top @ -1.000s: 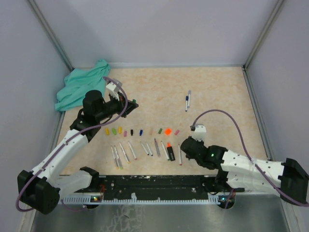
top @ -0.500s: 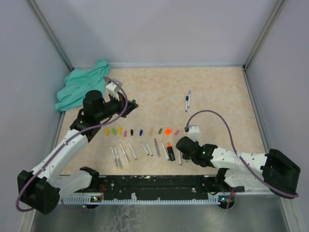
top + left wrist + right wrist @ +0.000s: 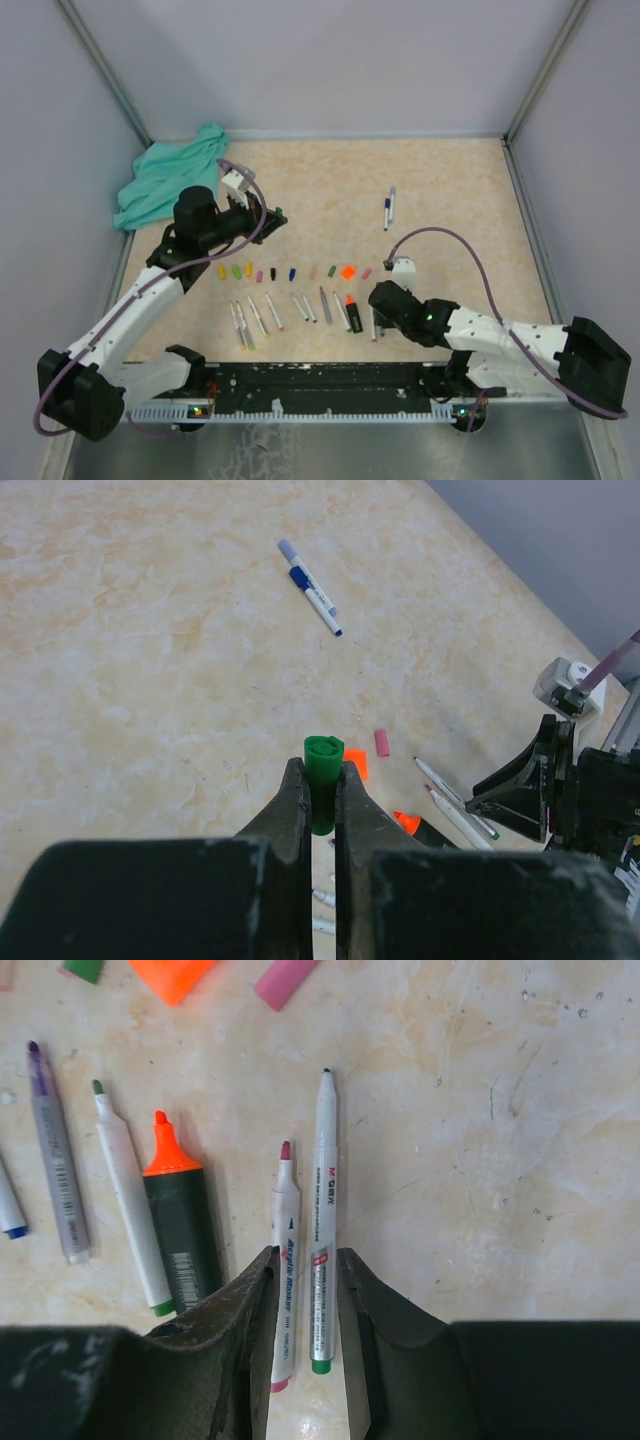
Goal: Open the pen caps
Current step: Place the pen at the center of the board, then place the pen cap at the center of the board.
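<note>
Caps: most are off, lying in a row on the table, just beyond the row of bare pens.
Green cap: pinched in the closed left claw, held above the table beyond the row's left part.
Right claw: jaws parted, low over the right end of the pens, straddling two of them; grips nothing.
Done: pens in the near row show bare tips.
Left: two capped pens, well apart at far right, seem unopened; green cap not yet set down.
Nearby: cloth, far left corner.
In the way: nothing lies between the claws and the capped pens.
</note>
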Robot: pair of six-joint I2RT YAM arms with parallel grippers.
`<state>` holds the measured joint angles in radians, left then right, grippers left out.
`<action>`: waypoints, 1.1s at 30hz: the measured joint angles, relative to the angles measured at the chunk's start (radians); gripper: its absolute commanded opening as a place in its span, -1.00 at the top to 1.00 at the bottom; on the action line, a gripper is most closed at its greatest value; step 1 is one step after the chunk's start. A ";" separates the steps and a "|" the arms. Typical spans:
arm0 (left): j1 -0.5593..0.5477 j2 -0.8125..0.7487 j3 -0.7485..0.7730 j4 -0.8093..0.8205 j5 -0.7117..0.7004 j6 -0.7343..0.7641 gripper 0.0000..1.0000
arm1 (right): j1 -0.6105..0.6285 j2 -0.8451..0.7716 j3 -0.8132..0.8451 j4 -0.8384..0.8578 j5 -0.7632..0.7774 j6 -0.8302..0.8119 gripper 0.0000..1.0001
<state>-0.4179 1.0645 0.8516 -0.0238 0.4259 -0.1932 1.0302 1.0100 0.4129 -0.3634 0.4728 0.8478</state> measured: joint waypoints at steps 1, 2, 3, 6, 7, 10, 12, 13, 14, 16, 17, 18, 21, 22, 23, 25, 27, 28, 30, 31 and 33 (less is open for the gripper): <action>0.000 0.003 0.000 0.001 0.007 0.000 1.00 | 0.000 -0.020 0.000 0.000 -0.002 -0.003 0.40; 0.000 0.006 -0.001 0.002 0.016 -0.001 1.00 | 0.000 -0.036 0.000 0.000 -0.003 -0.008 0.39; 0.000 0.010 -0.003 0.006 0.028 -0.005 1.00 | 0.000 -0.057 0.000 0.000 -0.005 -0.013 0.39; 0.000 0.024 -0.024 0.047 0.088 -0.034 1.00 | 0.000 -0.148 0.000 0.005 -0.018 -0.042 0.38; 0.000 0.030 -0.034 0.064 0.110 -0.048 1.00 | 0.000 -0.180 0.000 0.007 -0.023 -0.053 0.38; 0.000 0.066 -0.072 0.136 0.209 -0.126 1.00 | 0.000 -0.294 0.000 0.021 -0.038 -0.093 0.38; -0.010 0.111 -0.090 0.179 0.266 -0.189 1.00 | -0.001 -0.379 -0.002 0.044 -0.053 -0.121 0.39; -0.019 0.134 -0.095 0.195 0.279 -0.216 1.00 | -0.001 -0.433 -0.009 0.069 -0.061 -0.135 0.39; -0.036 0.165 -0.099 0.211 0.281 -0.242 1.00 | -0.001 -0.481 -0.020 0.094 -0.071 -0.147 0.39; -0.090 0.217 -0.100 0.234 0.262 -0.275 1.00 | -0.001 -0.580 -0.043 0.136 -0.078 -0.168 0.39; -0.122 0.240 -0.100 0.243 0.248 -0.285 1.00 | -0.001 -0.627 -0.051 0.150 -0.076 -0.175 0.39; -0.160 0.267 -0.098 0.256 0.227 -0.300 1.00 | -0.001 -0.651 -0.054 0.158 -0.071 -0.177 0.39; -0.262 0.377 -0.069 0.277 0.163 -0.333 0.99 | -0.001 -0.715 -0.054 0.157 -0.022 -0.174 0.39; -0.290 0.420 -0.048 0.275 0.137 -0.342 0.97 | -0.001 -0.732 -0.054 0.153 0.007 -0.167 0.39; -0.311 0.459 -0.026 0.270 0.112 -0.350 0.95 | -0.001 -0.746 -0.054 0.148 0.036 -0.157 0.39; -0.353 0.545 0.042 0.250 0.045 -0.361 0.90 | -0.001 -0.771 -0.054 0.127 0.105 -0.129 0.39; -0.389 0.622 0.118 0.223 -0.024 -0.369 0.85 | -0.001 -0.794 -0.054 0.100 0.174 -0.100 0.39; -0.413 0.674 0.179 0.199 -0.078 -0.374 0.83 | -0.001 -0.806 -0.054 0.084 0.209 -0.083 0.39; -0.436 0.723 0.237 0.171 -0.131 -0.379 0.80 | -0.001 -0.826 -0.054 0.054 0.264 -0.056 0.39; -0.450 0.753 0.278 0.146 -0.165 -0.383 0.79 | -0.001 -0.837 -0.054 0.036 0.289 -0.042 0.39; -0.475 0.820 0.359 0.106 -0.226 -0.388 0.77 | -0.001 -0.861 -0.054 0.000 0.335 -0.020 0.40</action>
<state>-0.8925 1.8847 1.2110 0.0818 0.2001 -0.5816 1.0290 0.1493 0.3592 -0.3634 0.8078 0.8280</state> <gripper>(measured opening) 0.107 0.305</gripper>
